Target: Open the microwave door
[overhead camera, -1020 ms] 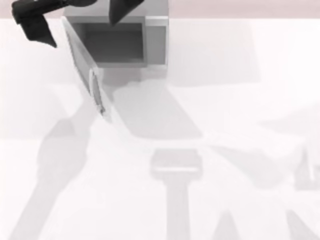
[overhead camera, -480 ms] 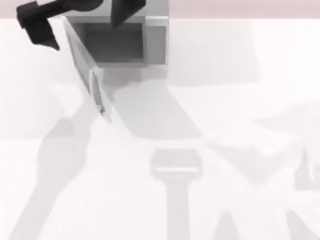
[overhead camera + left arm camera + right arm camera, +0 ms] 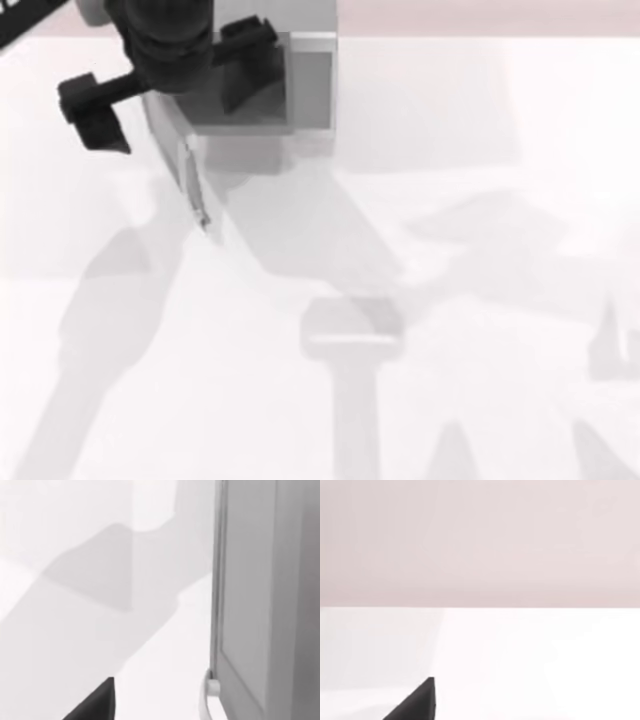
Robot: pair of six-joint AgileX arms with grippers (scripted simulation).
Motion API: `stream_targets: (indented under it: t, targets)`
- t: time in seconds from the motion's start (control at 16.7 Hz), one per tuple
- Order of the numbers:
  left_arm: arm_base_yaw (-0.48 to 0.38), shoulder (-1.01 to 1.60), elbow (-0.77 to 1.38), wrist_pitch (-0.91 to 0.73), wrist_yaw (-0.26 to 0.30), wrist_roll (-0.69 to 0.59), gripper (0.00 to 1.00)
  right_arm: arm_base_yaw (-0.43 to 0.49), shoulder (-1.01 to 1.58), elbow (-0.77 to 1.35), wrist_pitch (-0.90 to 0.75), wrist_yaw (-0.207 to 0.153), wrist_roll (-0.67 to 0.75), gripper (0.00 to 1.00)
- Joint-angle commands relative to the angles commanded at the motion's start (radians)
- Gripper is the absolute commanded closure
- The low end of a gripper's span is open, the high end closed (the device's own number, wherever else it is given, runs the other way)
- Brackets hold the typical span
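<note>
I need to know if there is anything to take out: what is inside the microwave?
Past the swung-open microwave door, the microwave shows a dark cavity with nothing visible in its exposed part. The left gripper hangs over the cavity's left side and hides it.

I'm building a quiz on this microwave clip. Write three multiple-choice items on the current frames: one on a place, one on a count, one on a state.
1. Where does the microwave sit in the top view?
A. far edge, left of centre
B. near edge, right corner
C. dead centre

2. How many dark hands show in the top view?
A. none
B. one
C. two

3. How does the door stand?
A. shut flat
B. swung wide open
C. lifted off and lying on the table

Answers:
1 A: the box stands against the table's far edge, left of the middle.
2 B: only the left hand shows, its fingers either side of the door's hinge end; the right arm is out of the top view.
3 B: the door angles out toward the camera and the dark cavity is exposed.
</note>
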Motion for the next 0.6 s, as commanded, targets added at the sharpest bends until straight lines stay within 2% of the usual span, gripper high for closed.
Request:
stream_targets:
  t: [0.18,0.42,0.6]
  targets:
    - [0.008,-0.008,-0.062,0.059,0.001,0.008,0.00,0.000,0.000,0.000,0.000,0.000,0.000,0.00]
    - [0.008,-0.008,-0.063,0.060,0.001,0.008,0.00,0.000,0.000,0.000,0.000,0.000,0.000,0.00]
    - [0.008,-0.008,-0.063,0.060,0.001,0.008,0.23,0.000,0.000,0.000,0.000,0.000,0.000,0.00]
